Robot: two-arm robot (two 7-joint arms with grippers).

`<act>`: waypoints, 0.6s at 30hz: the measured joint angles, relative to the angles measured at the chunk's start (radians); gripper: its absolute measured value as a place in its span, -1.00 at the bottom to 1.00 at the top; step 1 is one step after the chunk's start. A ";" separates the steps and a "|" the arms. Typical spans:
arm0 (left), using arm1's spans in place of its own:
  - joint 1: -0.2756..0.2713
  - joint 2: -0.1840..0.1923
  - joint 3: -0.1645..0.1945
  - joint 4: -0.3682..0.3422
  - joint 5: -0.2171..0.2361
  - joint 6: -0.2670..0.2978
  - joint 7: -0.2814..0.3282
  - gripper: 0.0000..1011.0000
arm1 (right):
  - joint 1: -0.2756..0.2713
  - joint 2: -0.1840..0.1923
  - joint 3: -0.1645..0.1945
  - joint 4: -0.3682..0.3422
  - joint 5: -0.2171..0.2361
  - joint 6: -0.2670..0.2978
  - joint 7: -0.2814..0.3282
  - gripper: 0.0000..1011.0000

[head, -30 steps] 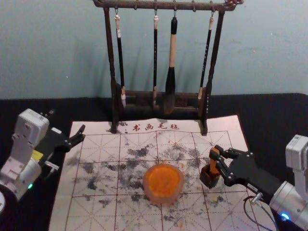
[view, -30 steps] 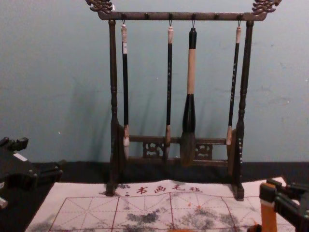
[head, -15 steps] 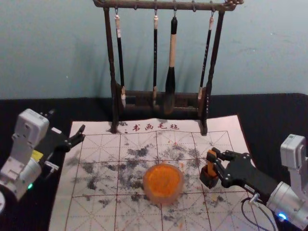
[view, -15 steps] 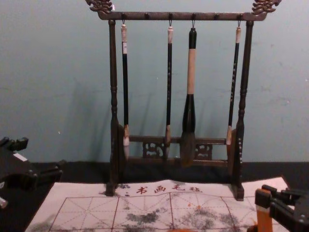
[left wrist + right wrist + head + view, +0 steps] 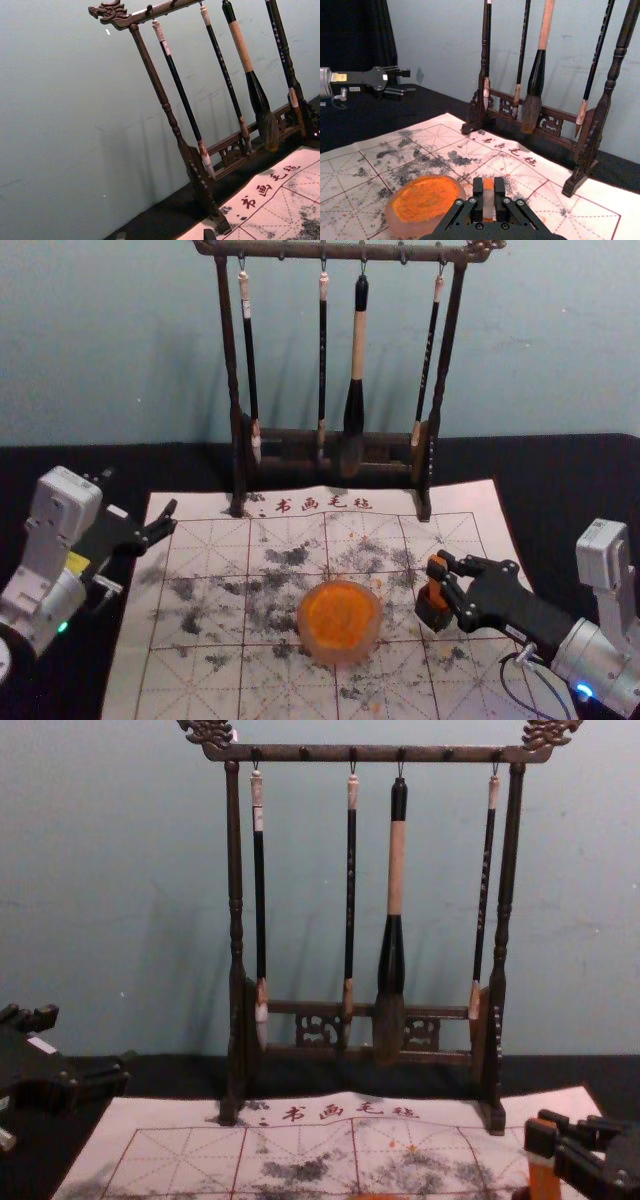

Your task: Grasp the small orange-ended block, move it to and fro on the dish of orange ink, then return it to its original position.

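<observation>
- Gripping the small orange-ended block (image 5: 436,592) between its fingertips, the right gripper (image 5: 440,568) has its fingers closed onto the block's sides; the block lies right at the tips, its top end between them.
- The right arm (image 5: 570,645) reaches in from the robot's right, low over the mat, pointing inward and a little forward, with the gripper roughly level.
- The block stands close to upright, long axis up and down, one orange end on top.
- Just under it is a small dark holder (image 5: 434,617); whether the block's lower end sits inside, I cannot tell.
- To the left of the holder, apart from it, the round dish of orange ink (image 5: 340,618) rests on the gridded mat (image 5: 200,680), which is blotched with grey and dark ink.
- Over on the robot's left, the left gripper (image 5: 140,498) hangs at the mat's edge, fingers spread wide with nothing between them.
- Farther back, the wooden rack (image 5: 237,455) has its feet on the mat's far part, and four brushes (image 5: 358,350) hang from it, tips down, before the wall (image 5: 560,340).
</observation>
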 joint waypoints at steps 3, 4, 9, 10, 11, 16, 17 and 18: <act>0.000 0.000 0.000 0.000 0.000 0.000 0.000 0.98 | -0.002 0.000 0.003 -0.005 0.003 0.000 -0.001 -0.84; 0.000 0.000 0.000 0.000 0.000 0.000 0.000 0.98 | -0.004 0.001 0.007 -0.010 0.008 -0.004 -0.001 -0.84; 0.000 0.000 0.000 0.000 0.000 0.000 0.000 0.98 | -0.011 0.002 0.015 -0.023 0.016 -0.023 0.001 -0.84; 0.000 0.000 0.000 0.000 0.000 0.000 0.000 0.98 | -0.012 0.002 0.016 -0.025 0.016 -0.031 0.002 -0.84; 0.000 0.000 0.000 0.000 0.000 0.000 0.000 0.98 | -0.013 0.002 0.017 -0.027 0.015 -0.037 0.002 -0.84; 0.000 0.000 0.000 0.000 0.000 0.000 0.000 0.98 | -0.016 0.002 0.018 -0.028 0.012 -0.048 0.002 -0.84; 0.000 0.000 0.000 0.000 0.000 0.000 0.000 0.98 | -0.016 0.001 0.018 -0.029 0.011 -0.051 0.002 -0.84; 0.000 0.000 0.000 0.000 0.000 0.000 0.000 0.98 | -0.016 0.001 0.018 -0.029 0.010 -0.052 0.002 -0.84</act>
